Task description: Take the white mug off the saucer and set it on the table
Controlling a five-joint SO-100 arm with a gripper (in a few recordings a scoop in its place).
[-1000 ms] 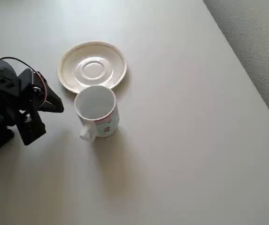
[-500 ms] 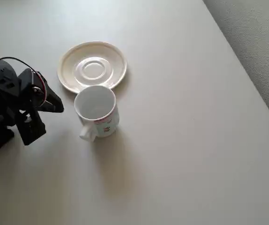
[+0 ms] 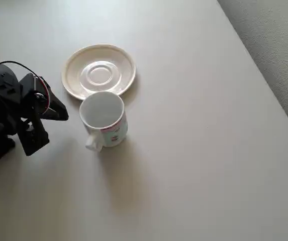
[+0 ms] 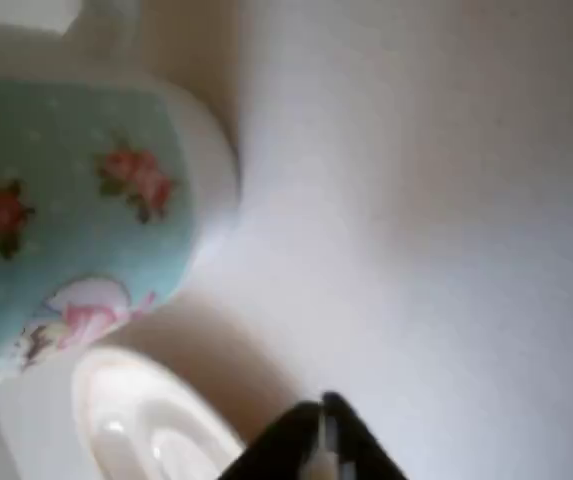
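Tipping risk: you have the white mug (image 3: pixel 103 119) standing upright on the counter (image 3: pixel 199 150), its rim touching or overlapping the near edge of the saucer (image 3: pixel 98 71) as the overhead view shows it; a sideways brush from the claw could knock it over or push it back onto the saucer.
Handle snag: the mug's loop handle points toward the lower left in the overhead view, on the side nearer the arm; if you swing across there, a finger could catch it and spin the mug.
Saucer shift: the saucer is light and glossy, so a nudge through the mug would probably slide it.
Task standing: judging by how things lie, the mug is already off the saucer's well and on the counter.
Claw state: your claw (image 3: pixel 51 113) holds nothing; whether its fingers are spread or closed, I cannot tell.
Arm pose: the arm sits folded low at the left edge of the overhead view, claw tip aimed right toward the mug, near it but apart.
Wrist view: the mug's floral side (image 4: pixel 76 210) fills the upper left, the saucer rim (image 4: pixel 146 425) sits below, blurred.
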